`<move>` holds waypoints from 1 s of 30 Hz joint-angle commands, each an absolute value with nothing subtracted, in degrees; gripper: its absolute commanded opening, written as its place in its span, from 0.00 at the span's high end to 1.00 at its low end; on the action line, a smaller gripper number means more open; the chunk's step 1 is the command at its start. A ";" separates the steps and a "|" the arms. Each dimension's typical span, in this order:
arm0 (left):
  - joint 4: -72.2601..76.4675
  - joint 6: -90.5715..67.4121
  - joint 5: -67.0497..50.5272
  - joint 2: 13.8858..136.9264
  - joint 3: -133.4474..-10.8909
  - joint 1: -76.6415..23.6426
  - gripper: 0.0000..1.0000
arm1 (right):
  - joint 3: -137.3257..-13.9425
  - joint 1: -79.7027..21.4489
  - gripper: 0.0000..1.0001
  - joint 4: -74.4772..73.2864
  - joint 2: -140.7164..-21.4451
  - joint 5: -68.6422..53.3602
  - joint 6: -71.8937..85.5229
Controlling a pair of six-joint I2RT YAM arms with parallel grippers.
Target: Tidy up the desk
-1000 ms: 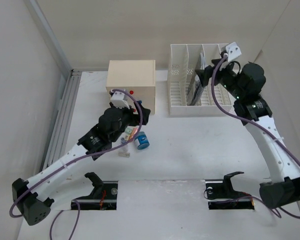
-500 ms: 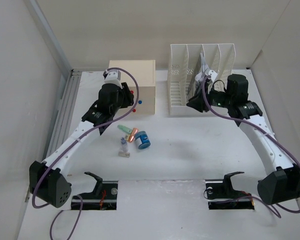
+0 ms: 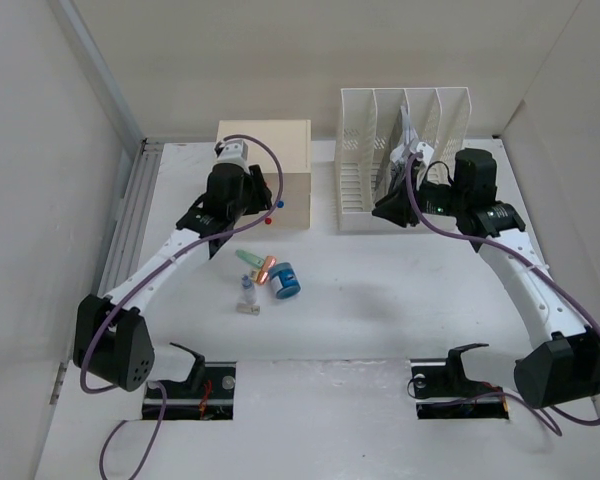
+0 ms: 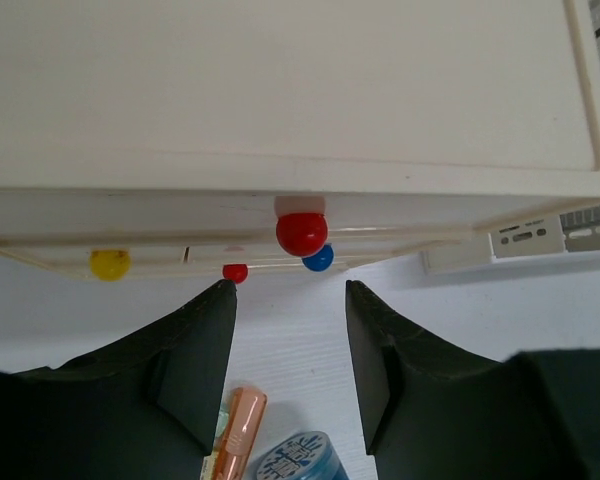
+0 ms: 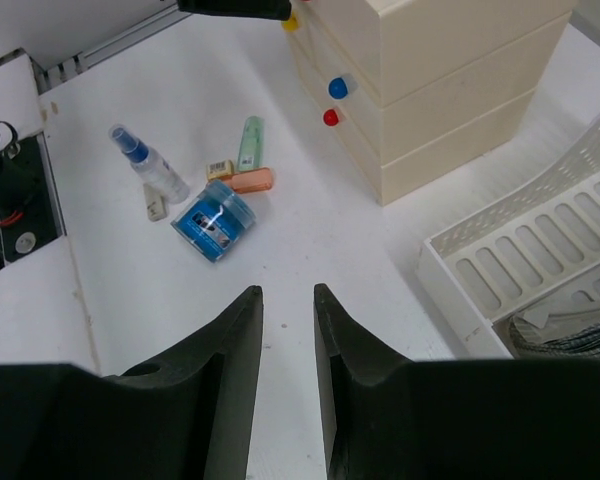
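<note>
Left tool (image 4: pixel 285 300) is hovering empty, jaws partly apart, just in front of the red knob (image 4: pixel 301 233) on the drawer box (image 4: pixel 280 80), having left the jar (image 3: pixel 286 283) and bottle (image 3: pixel 247 295) it was over a second ago. Right tool (image 5: pixel 287 300), empty and nearly clenched, is holding nearly still in front of the file rack (image 3: pixel 358 170). Worktop (image 3: pixel 380 300) is lying beneath, still cluttered, and a drawer pull is probably coming next.

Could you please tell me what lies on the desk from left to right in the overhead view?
In order: spray bottle → blue jar → white file rack. The cream drawer box, green tube and orange tube overlap these, so they are left out.
</note>
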State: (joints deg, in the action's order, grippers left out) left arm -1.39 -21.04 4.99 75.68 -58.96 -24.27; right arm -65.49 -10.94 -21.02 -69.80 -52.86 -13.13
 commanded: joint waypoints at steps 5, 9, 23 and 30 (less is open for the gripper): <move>3.95 -21.62 8.25 78.66 -60.91 -24.17 0.55 | -66.88 -10.72 0.68 -20.48 -68.99 -55.46 -14.06; 6.05 -22.15 10.98 78.66 -60.30 -24.79 0.56 | -66.88 -10.72 0.68 -20.48 -68.99 -55.99 -14.06; 8.53 -21.63 15.99 77.51 -59.15 -26.37 0.66 | -66.88 -10.72 0.68 -21.01 -68.99 -56.51 -15.12; 8.53 -22.15 16.61 77.52 -58.63 -26.89 0.89 | -66.88 -10.72 0.68 -21.01 -68.99 -56.51 -15.12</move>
